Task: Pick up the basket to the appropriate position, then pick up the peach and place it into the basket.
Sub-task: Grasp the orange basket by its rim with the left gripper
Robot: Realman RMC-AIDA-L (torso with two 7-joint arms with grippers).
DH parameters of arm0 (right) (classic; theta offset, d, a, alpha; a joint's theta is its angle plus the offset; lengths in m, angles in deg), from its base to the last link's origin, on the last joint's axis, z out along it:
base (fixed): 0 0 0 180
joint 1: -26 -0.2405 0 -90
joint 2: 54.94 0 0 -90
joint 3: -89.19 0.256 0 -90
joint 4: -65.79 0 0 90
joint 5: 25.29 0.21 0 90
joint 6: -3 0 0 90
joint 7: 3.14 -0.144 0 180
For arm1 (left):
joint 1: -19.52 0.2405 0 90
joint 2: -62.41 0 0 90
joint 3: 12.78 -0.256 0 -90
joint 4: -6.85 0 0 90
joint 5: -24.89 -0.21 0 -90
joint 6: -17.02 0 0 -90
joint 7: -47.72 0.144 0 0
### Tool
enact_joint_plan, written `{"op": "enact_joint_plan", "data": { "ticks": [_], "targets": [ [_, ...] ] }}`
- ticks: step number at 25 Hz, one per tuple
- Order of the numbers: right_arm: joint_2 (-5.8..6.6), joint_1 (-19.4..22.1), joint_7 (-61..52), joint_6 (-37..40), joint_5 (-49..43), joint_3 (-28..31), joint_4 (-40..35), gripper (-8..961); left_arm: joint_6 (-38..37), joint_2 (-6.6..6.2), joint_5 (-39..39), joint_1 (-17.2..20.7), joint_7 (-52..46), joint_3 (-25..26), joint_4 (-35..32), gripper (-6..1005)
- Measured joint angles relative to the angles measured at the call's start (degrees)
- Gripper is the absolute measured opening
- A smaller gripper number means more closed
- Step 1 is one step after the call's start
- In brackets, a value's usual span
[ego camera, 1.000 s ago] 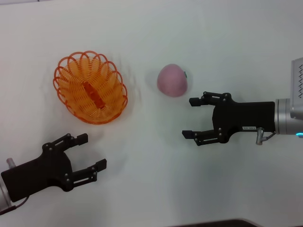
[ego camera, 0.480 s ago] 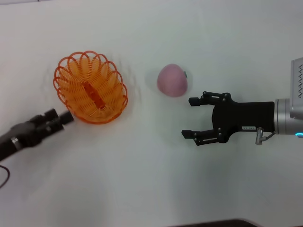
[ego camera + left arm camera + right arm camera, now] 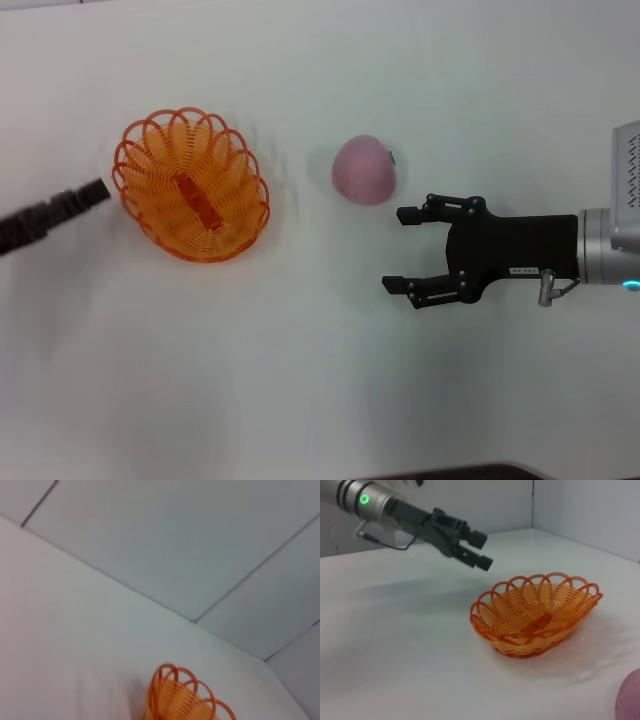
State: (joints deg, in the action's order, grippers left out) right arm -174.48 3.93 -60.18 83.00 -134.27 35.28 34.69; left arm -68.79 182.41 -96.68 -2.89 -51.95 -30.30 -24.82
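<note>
The orange wire basket [image 3: 192, 185] sits on the white table at the left, empty. My left gripper [image 3: 98, 191] hovers just left of its rim, turned edge-on. In the right wrist view the left gripper [image 3: 482, 551] is above and beside the basket [image 3: 535, 612], fingers apart and holding nothing. The left wrist view shows only part of the basket's rim [image 3: 180, 697]. The pink peach [image 3: 364, 170] lies right of the basket, and its edge also shows in the right wrist view [image 3: 630, 700]. My right gripper [image 3: 398, 249] is open and empty, just in front and right of the peach.
The white table [image 3: 300, 380] stretches out around the objects. Its dark front edge [image 3: 450, 470] shows at the bottom of the head view. Grey wall panels [image 3: 200, 540] stand behind the table.
My left gripper has swung from the front left up to the basket's left side and turned edge-on. The right arm, basket and peach have not moved.
</note>
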Motion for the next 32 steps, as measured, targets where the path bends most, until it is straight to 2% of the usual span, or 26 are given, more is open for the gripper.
{"op": "enact_joint_plan", "data": {
  "ticks": [4, 8, 12, 20, 27, 32],
  "targets": [
    [0.00, -0.21, -0.07, -0.02, -0.07, 0.00, 0.00, 928, 1.95, -0.85, -0.44, -2.49, -3.04, -3.94, -3.13, 844],
    [0.00, -0.42, -0.23, -0.02, -0.17, 0.01, -0.01, 927, 5.05, -1.82, -3.42, -6.60, -7.81, -10.11, -6.08, 843],
    [0.00, -0.43, -0.24, -0.02, -0.26, 0.03, 0.00, 927, 7.21, -2.50, -7.10, -10.80, -11.11, -14.23, -8.45, 844],
    [0.00, -0.43, -0.31, 0.21, -0.27, 0.03, -0.01, 927, 11.06, -3.09, -16.22, -19.25, -17.17, -26.80, -13.57, 843],
    [0.00, -0.49, -0.23, 0.42, -0.26, 0.03, -0.07, 926, 11.16, -3.49, -24.94, -28.05, -17.80, -34.93, -12.07, 844],
    [0.00, -0.70, -0.27, 0.43, -0.26, 0.03, -0.13, 926, 12.04, -3.51, -34.17, -34.71, -17.96, -36.14, -7.45, 843]
  ]
}}
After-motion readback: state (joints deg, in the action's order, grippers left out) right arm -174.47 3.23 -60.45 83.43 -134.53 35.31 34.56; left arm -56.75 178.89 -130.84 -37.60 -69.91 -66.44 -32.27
